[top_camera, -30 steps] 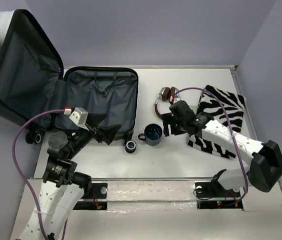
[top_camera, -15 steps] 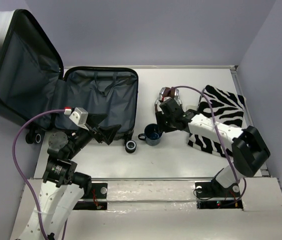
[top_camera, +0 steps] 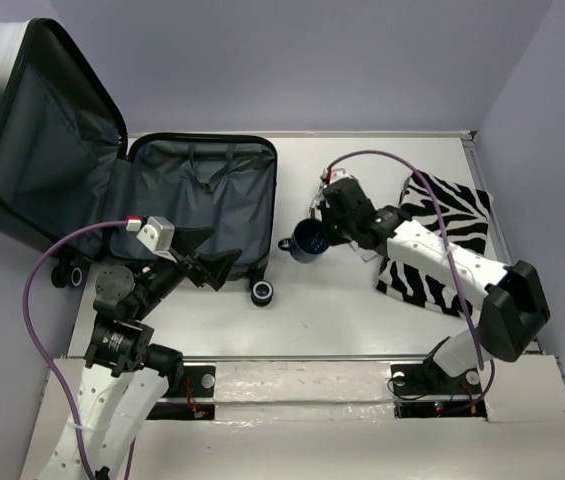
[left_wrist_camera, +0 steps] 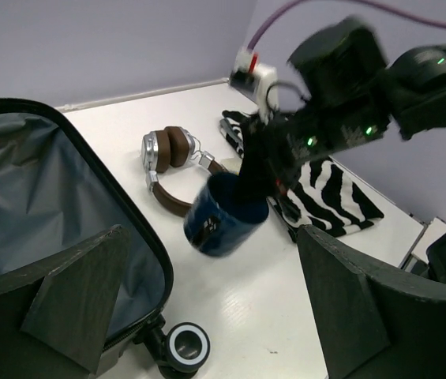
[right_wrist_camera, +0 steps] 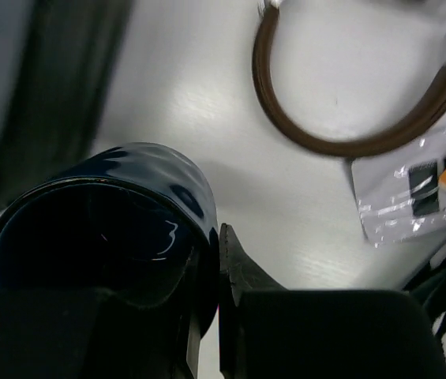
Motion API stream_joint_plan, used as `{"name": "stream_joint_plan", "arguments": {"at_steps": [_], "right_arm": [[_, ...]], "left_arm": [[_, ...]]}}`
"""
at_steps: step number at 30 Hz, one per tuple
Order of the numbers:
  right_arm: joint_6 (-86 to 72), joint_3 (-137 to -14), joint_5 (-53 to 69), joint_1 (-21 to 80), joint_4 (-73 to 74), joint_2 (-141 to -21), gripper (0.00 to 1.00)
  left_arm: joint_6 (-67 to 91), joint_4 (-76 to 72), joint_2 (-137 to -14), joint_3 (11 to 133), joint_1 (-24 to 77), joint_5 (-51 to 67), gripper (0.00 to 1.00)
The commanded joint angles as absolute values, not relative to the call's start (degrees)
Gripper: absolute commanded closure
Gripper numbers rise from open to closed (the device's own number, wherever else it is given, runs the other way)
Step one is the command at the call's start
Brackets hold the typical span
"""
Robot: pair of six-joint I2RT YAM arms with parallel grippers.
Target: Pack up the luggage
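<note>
Gripping the dark blue mug (top_camera: pixel 309 240) by its rim: right jaws nearly closed, one finger inside, one outside, mug tilted. Left jaws wide open, holding nothing, hovering at the near edge of the luggage (top_camera: pixel 202 200), which lies opened out at far left of the surface (top_camera: pixel 362 310). Headphones (left_wrist_camera: pixel 175 150) just beyond the mug.

The dark blue round mug (right_wrist_camera: pixel 183 197) is glossy ceramic. The hard-shell luggage (top_camera: pixel 202 195) has matt grey cloth lining. The brown headphones (left_wrist_camera: pixel 177 147) show leather-look cups and shiny metal. The zebra-striped cloth (top_camera: pixel 462 210) looks plush; the white desk (top_camera: pixel 342 310), smooth.
</note>
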State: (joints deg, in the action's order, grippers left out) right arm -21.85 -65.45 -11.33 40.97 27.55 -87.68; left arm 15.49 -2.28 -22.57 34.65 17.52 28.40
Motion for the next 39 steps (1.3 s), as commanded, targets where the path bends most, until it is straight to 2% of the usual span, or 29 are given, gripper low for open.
{"name": "stream_joint_plan", "arguments": {"at_steps": [1,9,13,19,24,29,33,35,36,39], "right_arm": [[-18.29,-78.3,-13.28,41.92,18.04,-82.79,0.93],[-17.67,-92.45,-10.2,44.47,2.48,-98.94,0.93],[-18.54,-103.84,-10.9,45.0,-4.47,-112.19,0.93],[-17.41,-118.63,-12.48,47.11,-4.66,-126.03,0.93],[-12.84,-129.18,-20.3,49.74,-4.31,-136.39,0.93],[-7.83,-136.13,-23.98,52.73,-4.31,-144.3,0.93],[-6.24,-135.71,-25.31,55.28,-4.48,-146.51,0.93],[-5.89,-133.25,-25.93,56.07,-4.75,-146.25,0.89],[-5.71,-132.29,-26.01,56.77,-4.92,-145.9,0.8],[-5.97,-128.42,-25.93,57.39,-5.1,-143.8,0.69]], "left_arm": [[14.68,-3.43,-21.88,37.44,17.23,27.16,0.01],[14.24,-1.06,-21.53,38.41,17.23,21.54,0.01],[14.06,-0.62,-22.15,38.85,17.4,21.18,0.01],[13.71,-0.17,-21.8,39.37,18.11,18.9,0.01],[13.62,-0.09,-21.09,39.46,18.19,17.4,0.01],[13.45,-0.09,-21.01,39.64,18.63,17.23,0.01],[13.36,-0.09,-21.01,39.64,18.81,17.49,0.01],[13.45,-0.09,-21.01,39.64,18.81,17.32,0.01],[13.45,-0.09,-20.92,39.64,18.81,17.4,0.01],[13.53,-0.17,-20.92,39.55,18.81,17.67,0.01]]}}
